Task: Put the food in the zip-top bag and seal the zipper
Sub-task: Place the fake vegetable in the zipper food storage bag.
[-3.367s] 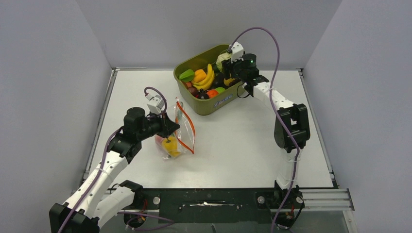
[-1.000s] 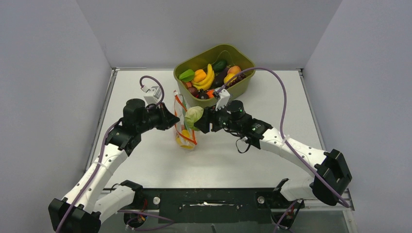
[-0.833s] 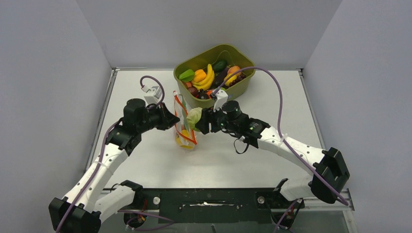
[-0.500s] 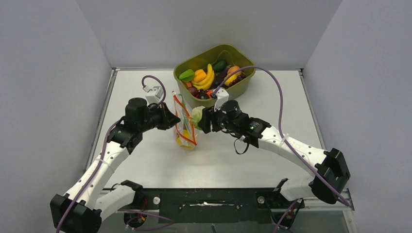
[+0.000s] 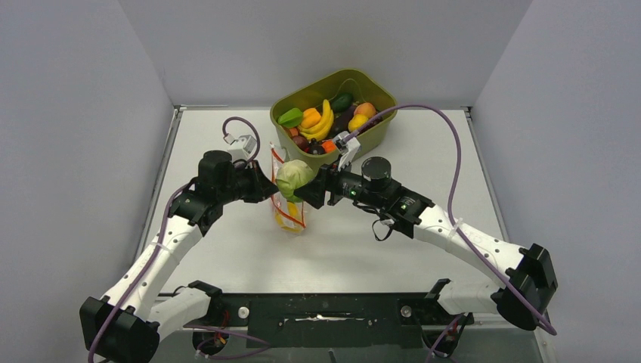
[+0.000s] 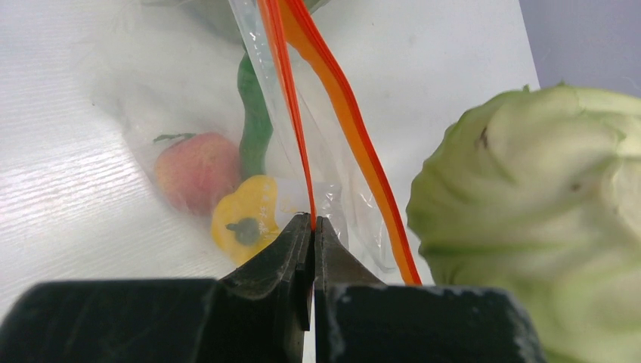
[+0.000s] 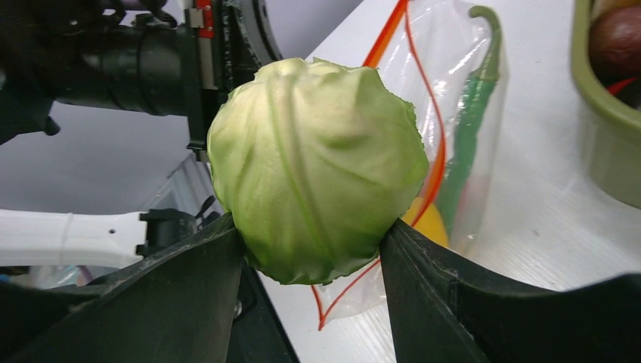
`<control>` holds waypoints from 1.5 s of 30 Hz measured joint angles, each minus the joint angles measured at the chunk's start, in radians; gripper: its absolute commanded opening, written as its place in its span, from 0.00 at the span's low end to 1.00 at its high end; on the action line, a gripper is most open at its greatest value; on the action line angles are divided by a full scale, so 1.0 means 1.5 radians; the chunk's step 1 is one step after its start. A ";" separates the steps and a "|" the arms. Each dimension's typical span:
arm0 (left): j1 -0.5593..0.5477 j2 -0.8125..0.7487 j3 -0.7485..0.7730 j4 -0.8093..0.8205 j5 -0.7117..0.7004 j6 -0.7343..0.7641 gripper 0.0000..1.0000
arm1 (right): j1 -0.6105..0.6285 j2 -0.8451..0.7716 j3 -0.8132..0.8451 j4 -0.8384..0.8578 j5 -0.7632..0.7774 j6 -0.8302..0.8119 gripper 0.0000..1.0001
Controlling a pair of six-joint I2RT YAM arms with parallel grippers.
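Observation:
The clear zip-top bag (image 5: 288,206) stands upright on the white table with its mouth gaping. My left gripper (image 6: 313,220) is shut on one side of the red-orange zipper (image 6: 291,113); the other strip (image 6: 355,128) hangs free. Inside the bag lie a yellow pepper (image 6: 243,223), a pink-red fruit (image 6: 195,166) and a thin green pod (image 6: 255,121). My right gripper (image 7: 311,236) is shut on the round pale-green cabbage (image 7: 317,162). It holds the cabbage (image 5: 293,176) just over the bag's mouth, close to the left gripper (image 5: 266,189).
The olive-green tub (image 5: 380,82) stands at the back of the table, just behind the bag. It holds several toy fruits, among them a banana (image 5: 326,119). Grey walls enclose the table on three sides.
My right gripper carried the cabbage from the tub to the bag's mouth and has now turned it over the opening. The left gripper still holds the bag upright.

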 measured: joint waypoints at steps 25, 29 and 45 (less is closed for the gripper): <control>0.001 -0.008 0.006 -0.071 -0.055 0.024 0.00 | -0.022 0.199 0.087 -0.156 0.081 0.052 0.41; 0.001 -0.008 0.010 -0.069 -0.055 0.025 0.00 | 0.008 0.201 0.136 -0.209 0.131 0.031 0.47; 0.001 -0.007 0.010 -0.064 -0.038 0.022 0.00 | 0.077 0.219 0.219 -0.326 0.276 -0.064 0.80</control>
